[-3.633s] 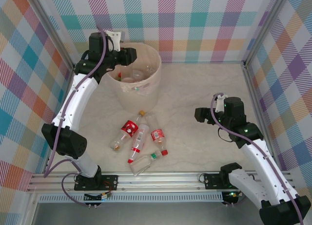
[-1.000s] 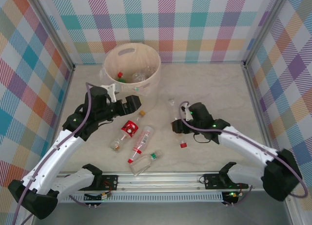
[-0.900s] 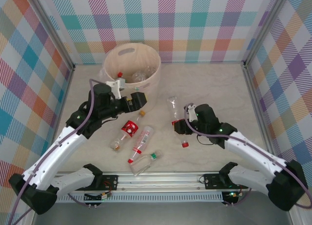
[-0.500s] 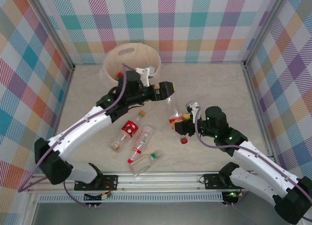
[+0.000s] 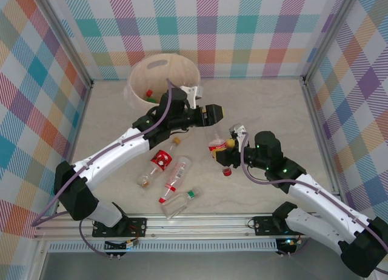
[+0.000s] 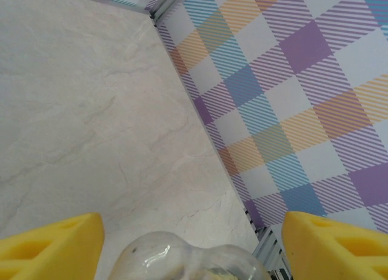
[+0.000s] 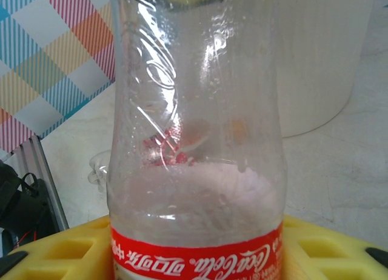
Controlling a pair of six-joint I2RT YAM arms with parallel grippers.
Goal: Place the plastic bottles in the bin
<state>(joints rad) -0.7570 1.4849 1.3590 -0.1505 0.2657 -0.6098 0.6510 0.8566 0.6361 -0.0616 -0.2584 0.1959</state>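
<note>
Firmly, my right gripper (image 7: 197, 251) clamps the bottle (image 7: 194, 140) at its label. Its clear end sits between my left gripper's (image 6: 193, 246) parted fingers (image 6: 48, 243), touching neither.

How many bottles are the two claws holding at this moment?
1. The right claw grips a red-label bottle around its label, above the table. The left claw is open, its fingers on either side of the bottle's far end, not touching it.
</note>
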